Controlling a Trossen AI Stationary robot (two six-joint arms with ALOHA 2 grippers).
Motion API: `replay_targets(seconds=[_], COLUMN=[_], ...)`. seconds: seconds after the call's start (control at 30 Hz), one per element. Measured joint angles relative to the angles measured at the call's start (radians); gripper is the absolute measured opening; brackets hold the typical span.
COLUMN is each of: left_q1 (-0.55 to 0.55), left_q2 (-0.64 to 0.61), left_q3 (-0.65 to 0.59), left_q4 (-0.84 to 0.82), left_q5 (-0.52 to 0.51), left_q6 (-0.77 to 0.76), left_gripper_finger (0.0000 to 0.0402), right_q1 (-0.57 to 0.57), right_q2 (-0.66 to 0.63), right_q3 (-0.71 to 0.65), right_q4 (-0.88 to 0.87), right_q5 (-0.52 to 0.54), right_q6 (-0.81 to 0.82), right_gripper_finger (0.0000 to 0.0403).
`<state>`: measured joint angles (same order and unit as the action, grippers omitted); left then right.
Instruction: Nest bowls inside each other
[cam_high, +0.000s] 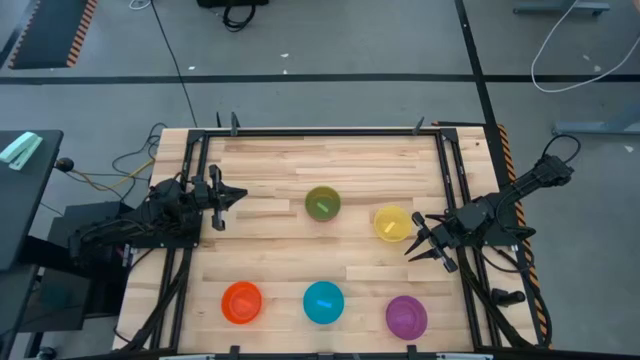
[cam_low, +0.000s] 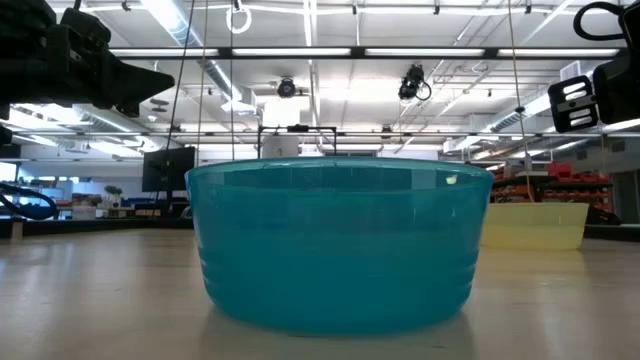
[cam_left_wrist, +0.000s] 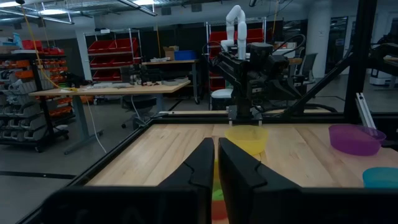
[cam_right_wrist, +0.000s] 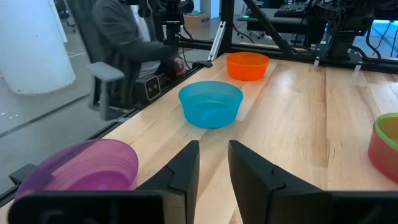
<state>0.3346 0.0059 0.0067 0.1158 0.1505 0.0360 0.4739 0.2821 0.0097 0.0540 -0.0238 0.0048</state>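
bowls: olive nested in red, other four apart on table (cam_high: 270, 160) | olive (cam_high: 322, 203) centre, yellow (cam_high: 391, 223) right of it; orange (cam_high: 241, 302), blue (cam_high: 323, 302), purple (cam_high: 407, 315) along lower edge | left gripper (cam_high: 232, 197) mid-left: fingers nearly together, empty | right gripper (cam_high: 418, 240) beside yellow: parted, empty

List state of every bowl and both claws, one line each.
olive green bowl: upright, nested in a red bowl, empty
yellow bowl: upright, alone, empty, beside the right claw
orange bowl: upright, alone, empty
blue bowl: upright, alone, empty
purple bowl: upright, alone, empty
left claw: near the table's left edge, fingers nearly together, holding nothing
right claw: at the table's right side, open, holding nothing
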Motion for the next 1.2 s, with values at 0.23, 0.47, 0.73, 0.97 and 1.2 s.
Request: replay_targets(seconds=[0.23, 0.47, 0.73, 0.97, 1.2], left_q1=[0.000, 0.000, 0.000, 0.000, 0.000], left_q2=[0.000, 0.000, 0.000, 0.000, 0.000], left_q3=[0.000, 0.000, 0.000, 0.000, 0.000], left_q4=[0.000, 0.000, 0.000, 0.000, 0.004], left_q5=[0.000, 0.000, 0.000, 0.000, 0.000], left_q6=[0.000, 0.000, 0.000, 0.000, 0.023], left_gripper_finger=[0.0040, 0.0033, 0.0030, 0.0040, 0.0033], right_q1=[0.000, 0.000, 0.000, 0.000, 0.000], right_q2=[0.000, 0.000, 0.000, 0.000, 0.000], right_q3=[0.000, 0.000, 0.000, 0.000, 0.000], right_q4=[0.000, 0.000, 0.000, 0.000, 0.000], right_q5=[0.000, 0.000, 0.000, 0.000, 0.000], right_q6=[0.000, 0.000, 0.000, 0.000, -0.018], right_gripper_finger=[0.0094, 0.0094, 0.0094, 0.0094, 0.0094])
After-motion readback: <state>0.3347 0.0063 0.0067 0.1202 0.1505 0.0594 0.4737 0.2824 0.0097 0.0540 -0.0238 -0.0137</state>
